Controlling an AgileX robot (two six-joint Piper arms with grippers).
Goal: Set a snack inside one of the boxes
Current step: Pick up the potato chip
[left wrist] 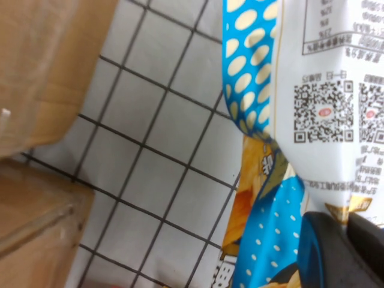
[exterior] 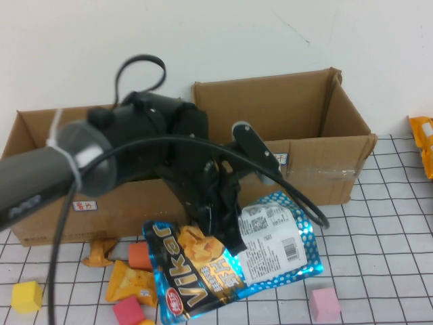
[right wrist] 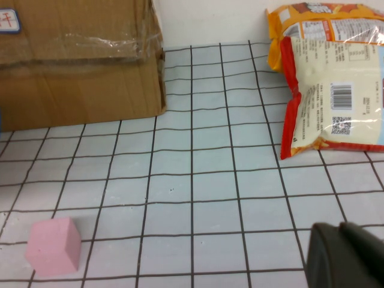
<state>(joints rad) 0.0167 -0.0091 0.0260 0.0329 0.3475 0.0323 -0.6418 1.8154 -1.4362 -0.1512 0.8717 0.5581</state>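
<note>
I have the left arm reaching in from the left side of the high view, wrist angled steeply down, cable looped above it. The left gripper (exterior: 230,244) sits low with its jaws closed. The right gripper (right wrist: 348,255) is parked low over the table, fingers together.

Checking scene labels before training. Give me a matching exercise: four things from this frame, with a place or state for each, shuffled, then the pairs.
Things
1. left gripper
2. blue snack bag
3. pink cube
4. right gripper

Places or states
A. loose on the grid mat, right of the bag
B. shut, low over bare mat, holding nothing
C. pinched at its middle, in front of the boxes
D. shut on the bag's crumpled middle

Pairs: 1-D, 2-C, 3-A, 4-B
</note>
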